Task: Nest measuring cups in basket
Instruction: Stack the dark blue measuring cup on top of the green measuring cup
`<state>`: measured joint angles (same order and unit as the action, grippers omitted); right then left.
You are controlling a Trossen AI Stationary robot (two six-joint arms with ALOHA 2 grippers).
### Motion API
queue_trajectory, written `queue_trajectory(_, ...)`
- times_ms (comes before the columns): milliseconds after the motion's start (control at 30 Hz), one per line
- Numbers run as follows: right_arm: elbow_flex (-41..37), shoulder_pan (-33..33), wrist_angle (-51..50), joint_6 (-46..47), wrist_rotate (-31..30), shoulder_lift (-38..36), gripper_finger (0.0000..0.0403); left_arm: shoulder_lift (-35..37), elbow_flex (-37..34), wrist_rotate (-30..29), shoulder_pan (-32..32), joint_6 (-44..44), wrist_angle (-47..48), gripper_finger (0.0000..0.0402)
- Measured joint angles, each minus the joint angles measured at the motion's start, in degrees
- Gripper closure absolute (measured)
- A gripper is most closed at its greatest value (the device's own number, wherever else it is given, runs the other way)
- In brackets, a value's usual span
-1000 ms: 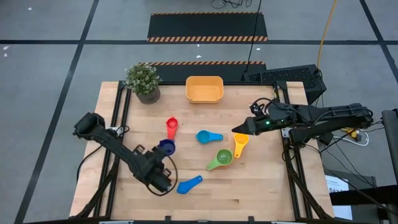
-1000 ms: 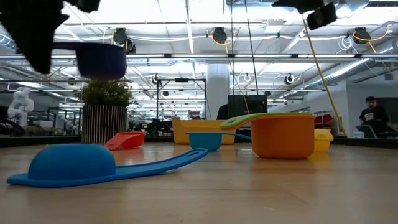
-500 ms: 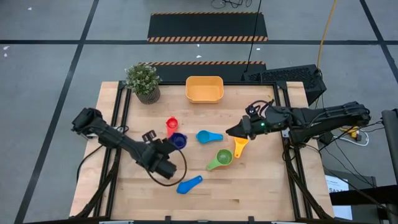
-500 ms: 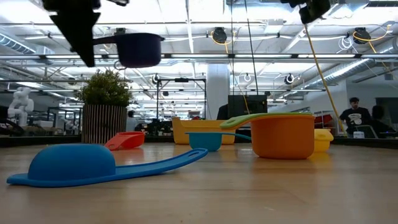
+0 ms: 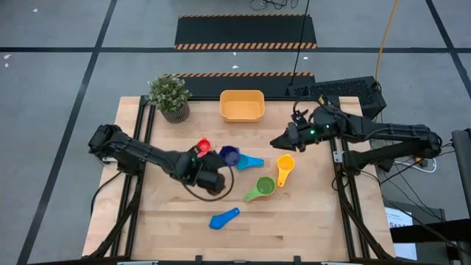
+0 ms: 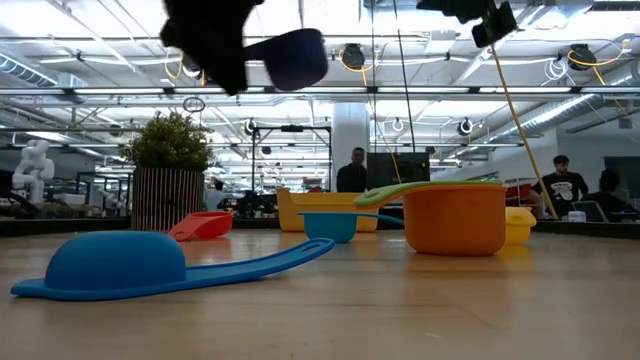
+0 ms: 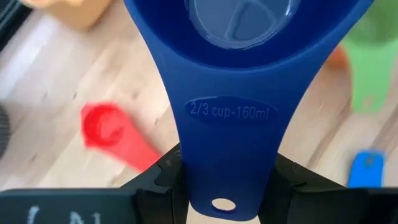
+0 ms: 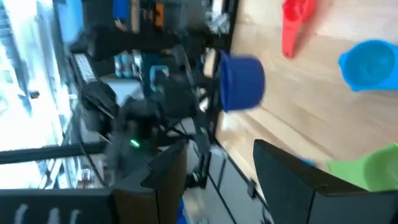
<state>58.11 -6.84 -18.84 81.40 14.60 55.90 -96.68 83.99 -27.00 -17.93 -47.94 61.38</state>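
High view, left fingers (image 5: 214,170) gripping dark blue cup (image 5: 229,156), raised above table (image 5: 309,221)

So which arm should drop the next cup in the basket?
Left. The left gripper already grips the dark blue cup by its handle, lifted off the table. The right gripper is open and holds nothing, though it hovers nearer the basket.

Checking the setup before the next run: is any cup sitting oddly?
One light blue measuring cup lies upside down, bowl-down, near the table's front edge. The others on the table sit upright. The left claw holds the dark blue measuring cup aloft.
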Motion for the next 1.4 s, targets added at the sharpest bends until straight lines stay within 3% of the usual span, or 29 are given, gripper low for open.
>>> queue_trajectory(133, 0.0, -5.06, -1.66, -3.86, 8.74, 0.02, 0.0222, 0.0, 0.37, -0.09, 2.34, 3.32, -5.65, 0.0274)
queue_trajectory(300, 0.0, -11.59, -2.21, -9.75, 15.34, 0.07, 0.0222, 0.0, 0.44, 0.0, 3.94, 3.96, -11.92, 0.0275)
queue_trajectory(467, 0.0, -16.35, 5.81, -7.19, 21.58, 0.02, 0.0222, 0.0, 0.44, 1.44, 5.04, 4.95, -15.15, 0.0267)
queue_trajectory(867, 0.0, -21.93, 2.19, -2.45, 21.57, 1.55, 0.0222, 0.0, 0.44, 3.45, 8.47, 20.5, -15.09, 0.0268)
queue_trajectory(1167, 0.0, -17.01, 2.26, -2.01, 21.03, 3.94, 0.0222, 0.0, 0.44, 3.57, 8.57, 31.57, -15.38, 0.0278)
queue_trajectory(1400, 0.0, -11.09, 1.19, -1.41, 12.68, 5.53, 0.0222, 0.0, 0.44, 3.49, 8.59, 31.35, -15.45, 0.0271)
